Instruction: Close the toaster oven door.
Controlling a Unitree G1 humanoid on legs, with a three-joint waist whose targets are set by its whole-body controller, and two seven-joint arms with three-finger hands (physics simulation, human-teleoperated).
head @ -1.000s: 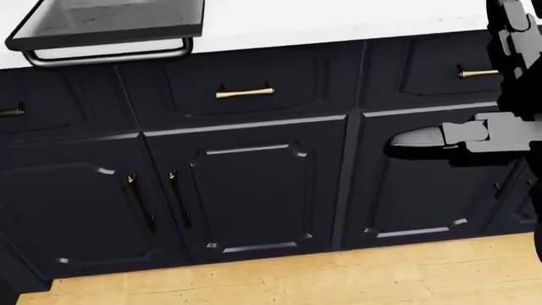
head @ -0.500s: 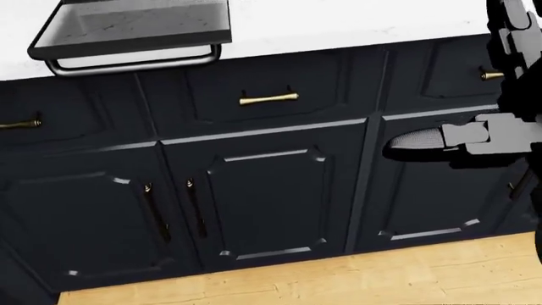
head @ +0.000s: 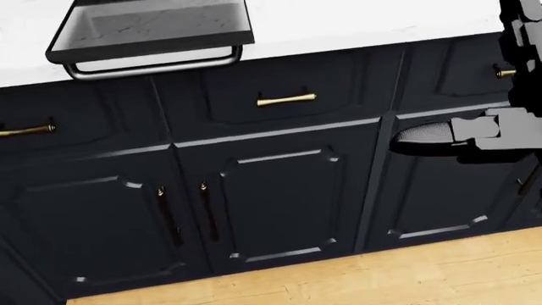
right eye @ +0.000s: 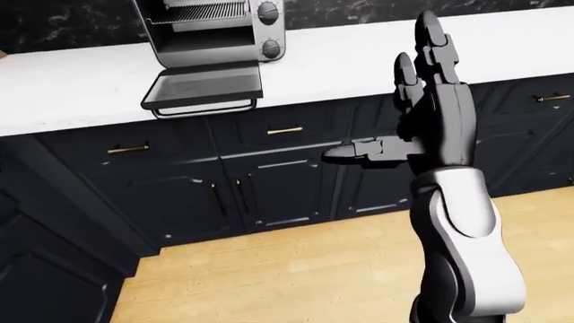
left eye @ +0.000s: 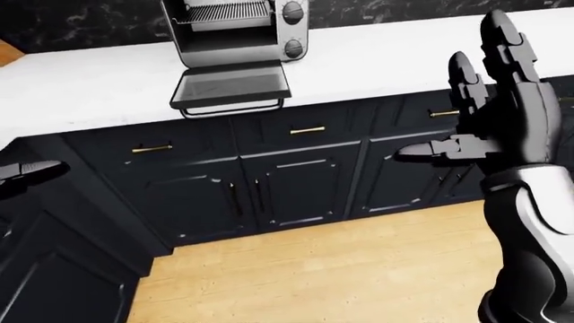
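Toaster oven door still hangs open as the view slides toward it.

The toaster oven (left eye: 237, 30) stands on the white bench (left eye: 81, 87), toward the upper left of the left-eye view, its door (left eye: 231, 86) folded down flat over the bench edge with the handle bar (head: 152, 65) jutting past the dark cabinets (head: 271, 190). Over the last second the whole head view has shifted, cabinets and door sliding rightward and down together, so the camera moved and nothing on the bench did. The right hand (right eye: 422, 101) is raised with fingers spread apart, holding nothing, well apart from the door. Only a fingertip of the left hand (left eye: 27, 169) shows, so whether it is apart or together cannot be told. Judging by this, the approach is unfinished and the door untouched.
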